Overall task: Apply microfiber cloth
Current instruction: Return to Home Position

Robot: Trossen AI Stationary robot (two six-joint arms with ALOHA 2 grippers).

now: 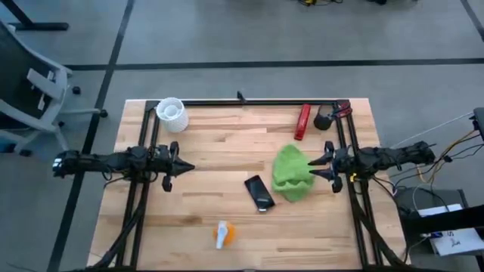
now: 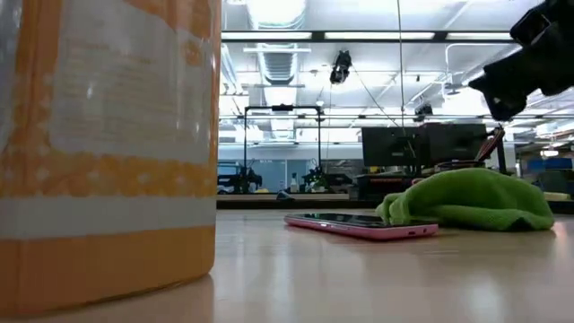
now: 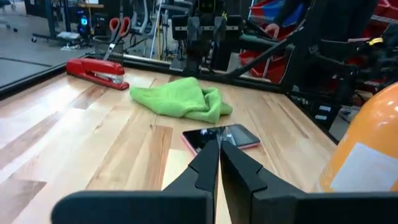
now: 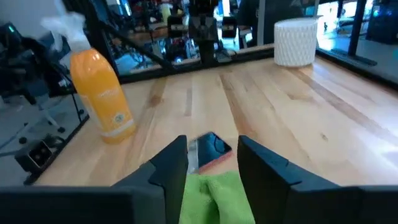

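The lime-green microfiber cloth (image 1: 291, 174) lies bunched on the wooden table right of centre, just right of a black phone (image 1: 259, 193) in a pink case that lies flat. My right gripper (image 1: 312, 166) hovers open at the cloth's right edge. The low view shows it (image 2: 516, 76) raised above the cloth (image 2: 475, 199). In its wrist view the cloth (image 4: 211, 199) shows below, between the fingers. My left gripper (image 1: 189, 167) is shut and empty at the table's left middle, pointing toward the phone (image 3: 221, 137) and cloth (image 3: 180, 99).
An orange-and-white spray bottle (image 1: 223, 234) stands near the front edge. A white cup (image 1: 172, 113) sits at the far left, with a red stapler (image 1: 303, 121) and a dark object (image 1: 324, 119) at the far right. Black frame rails run along the far edge and both sides.
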